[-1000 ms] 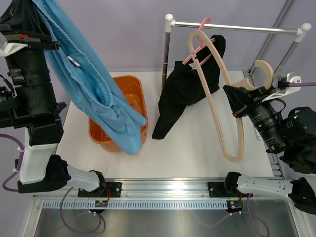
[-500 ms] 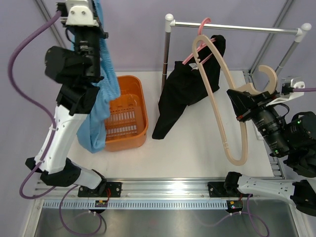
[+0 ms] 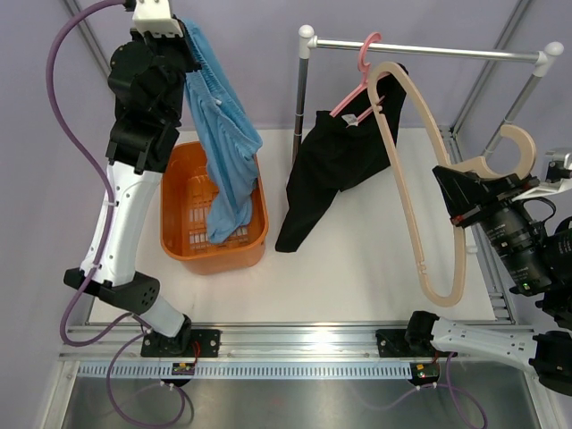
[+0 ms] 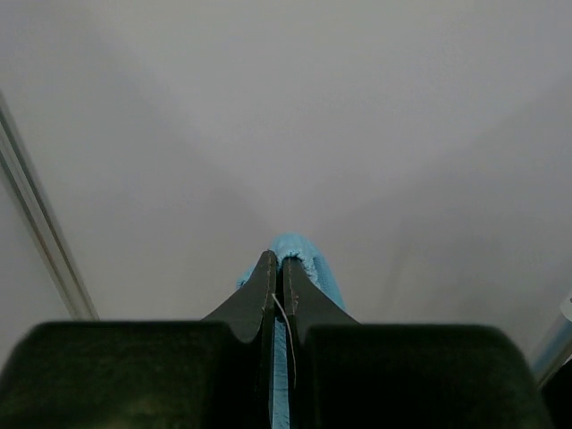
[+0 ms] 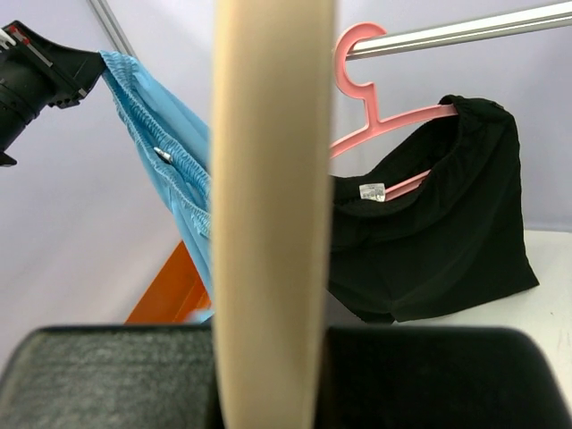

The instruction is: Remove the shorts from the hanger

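Note:
My left gripper (image 3: 186, 45) is raised high at the back left, shut on the waistband of the blue shorts (image 3: 223, 147). The shorts hang free and their lower end reaches into the orange basket (image 3: 179, 241). In the left wrist view the blue cloth (image 4: 299, 255) is pinched between the black fingertips (image 4: 264, 286). My right gripper (image 3: 465, 201) is shut on the beige wooden hanger (image 3: 416, 179), which is bare and held up at the right. The hanger (image 5: 268, 206) fills the middle of the right wrist view.
A metal clothes rail (image 3: 429, 49) stands at the back. A pink hanger (image 3: 365, 67) on it carries black shorts (image 3: 335, 170), which hang down to the white table (image 3: 357, 268). The rail's posts stand at the middle and the right.
My left arm has swung right, carrying the blue shorts from beside the basket to over it. My right gripper has moved the bare hanger right.

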